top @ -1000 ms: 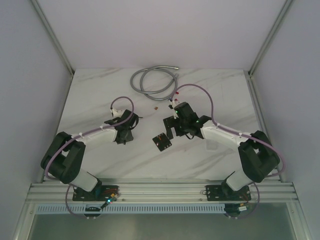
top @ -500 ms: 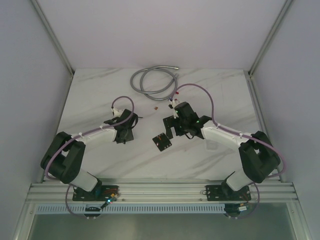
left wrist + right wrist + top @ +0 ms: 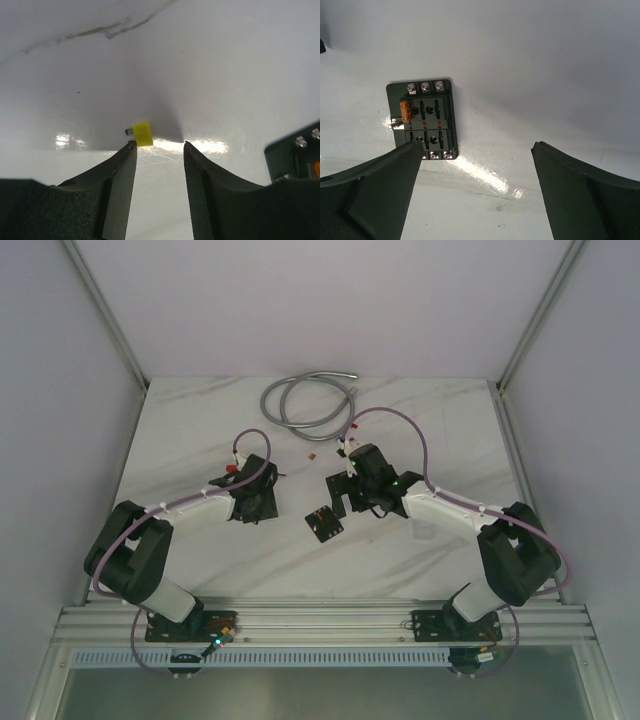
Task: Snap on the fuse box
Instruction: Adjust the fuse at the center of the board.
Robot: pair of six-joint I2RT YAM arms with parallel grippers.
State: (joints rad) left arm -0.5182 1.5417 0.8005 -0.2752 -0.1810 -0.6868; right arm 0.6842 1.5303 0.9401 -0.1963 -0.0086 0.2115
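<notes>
1. My left gripper [image 3: 159, 147] hangs low over the white marble-patterned table top [image 3: 225, 60], left of centre. Its fingers are partly spread and nothing is between them.

2. A small yellow plastic fuse [image 3: 143, 134] lies on the table just beyond the finger on the left of the wrist view. It sits off the centre line of the gap, with a tiny metal end showing on its left side. I judge picking it up to be the step in hand. To do it well, I should:
   - shift the gap leftward until the fuse sits midway between the pads;
   - lower without scraping the table;
   - close gently on the flat faces, because so light a part may skid or flip.

3. The small black square plastic fuse box [image 3: 323, 522] lies flat near the middle of the table. It is to the right of the fuse, apart from it, and between my two arms. The right wrist view shows one orange fuse [image 3: 405, 111] seated in a slot, and the other slots look vacant.

4. My right gripper [image 3: 477, 147] is spread wide and empty. It is poised on the right, far side of the box and does not touch it. Before any pressing, I should brace the box with it so the box cannot slide.
</notes>
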